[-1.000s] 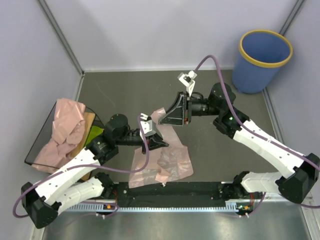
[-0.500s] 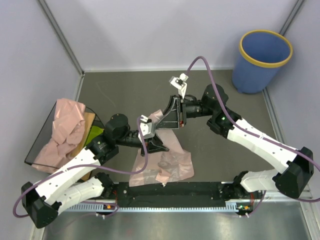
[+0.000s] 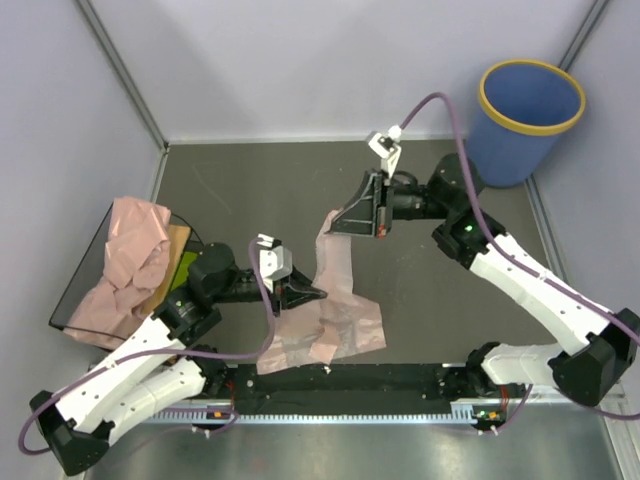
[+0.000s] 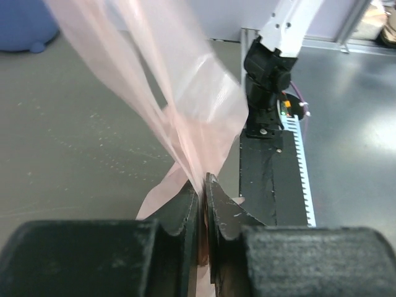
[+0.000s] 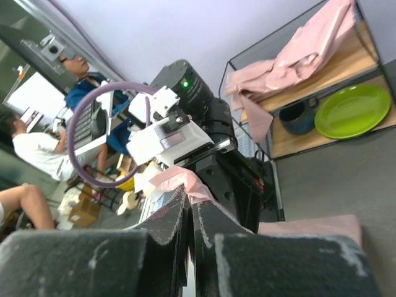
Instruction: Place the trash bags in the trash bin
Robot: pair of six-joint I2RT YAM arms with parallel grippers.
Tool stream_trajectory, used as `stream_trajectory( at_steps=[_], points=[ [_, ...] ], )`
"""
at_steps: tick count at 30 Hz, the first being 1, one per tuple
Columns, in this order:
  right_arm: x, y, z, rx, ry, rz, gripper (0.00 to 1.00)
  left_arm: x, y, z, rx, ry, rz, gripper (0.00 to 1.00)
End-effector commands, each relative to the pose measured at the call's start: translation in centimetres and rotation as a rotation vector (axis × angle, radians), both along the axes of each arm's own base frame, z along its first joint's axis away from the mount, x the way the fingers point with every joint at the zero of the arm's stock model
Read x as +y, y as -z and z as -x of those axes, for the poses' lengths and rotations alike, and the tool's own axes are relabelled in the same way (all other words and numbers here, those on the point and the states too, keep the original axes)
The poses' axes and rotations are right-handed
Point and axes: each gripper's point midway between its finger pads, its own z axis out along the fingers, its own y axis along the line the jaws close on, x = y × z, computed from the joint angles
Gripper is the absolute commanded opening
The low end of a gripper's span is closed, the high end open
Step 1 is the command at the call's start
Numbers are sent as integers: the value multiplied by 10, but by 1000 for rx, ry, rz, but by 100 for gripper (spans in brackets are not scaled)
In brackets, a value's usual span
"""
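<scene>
A pale pink trash bag (image 3: 335,310) lies on the dark table in front of the arms, with one end pulled up into a strip. My right gripper (image 3: 335,222) is shut on the strip's top end; the right wrist view shows pink film (image 5: 185,178) pinched at the gripper (image 5: 189,201). My left gripper (image 3: 318,294) is shut on the bag lower down; in the left wrist view the film (image 4: 185,117) rises from the gripper (image 4: 203,185). More pink bags (image 3: 130,255) lie heaped on a rack at the left. The blue yellow-rimmed trash bin (image 3: 528,118) stands at the far right corner.
A black wire rack (image 3: 75,300) at the left edge holds the spare bags, a green plate (image 5: 352,110) and a dark cup (image 5: 297,117) on a wooden shelf. Grey walls close the back and sides. The arms' base rail (image 3: 350,385) runs along the near edge.
My right gripper has moved up and to the right with the bag's end. My left gripper has barely moved, still holding, so the bag is stretched between them.
</scene>
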Motion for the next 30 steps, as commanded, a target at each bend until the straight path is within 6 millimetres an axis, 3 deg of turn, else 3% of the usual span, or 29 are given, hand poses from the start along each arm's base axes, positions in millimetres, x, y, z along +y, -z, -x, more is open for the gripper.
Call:
stream_trajectory(
  at_steps=[1, 2, 5, 9, 13, 17, 23, 30],
  points=[
    [-30, -62, 13, -175, 53, -120, 0, 7, 8, -16, 38, -125, -2, 14],
    [-31, -60, 14, -172, 49, -105, 0, 8, 7, -17, 40, -132, 3, 32],
    [-34, -59, 26, -196, -5, -97, 0, 11, -14, -15, 15, -136, 43, 58],
    [-37, -48, 30, -229, -19, -63, 0, 23, -51, -24, -60, -218, 94, 66],
    [-38, -41, 32, -236, -37, -41, 0, 31, -93, -25, -130, -260, 161, 72],
    [-39, -40, 36, -244, -56, -40, 0, 22, -114, -30, -141, -243, 218, 76],
    [-39, -44, 37, -257, -63, -51, 0, 2, -117, -51, -60, -245, 232, 71],
    [-38, -45, 37, -261, -50, -56, 0, -17, -128, -60, -20, -208, 270, 65]
  ],
)
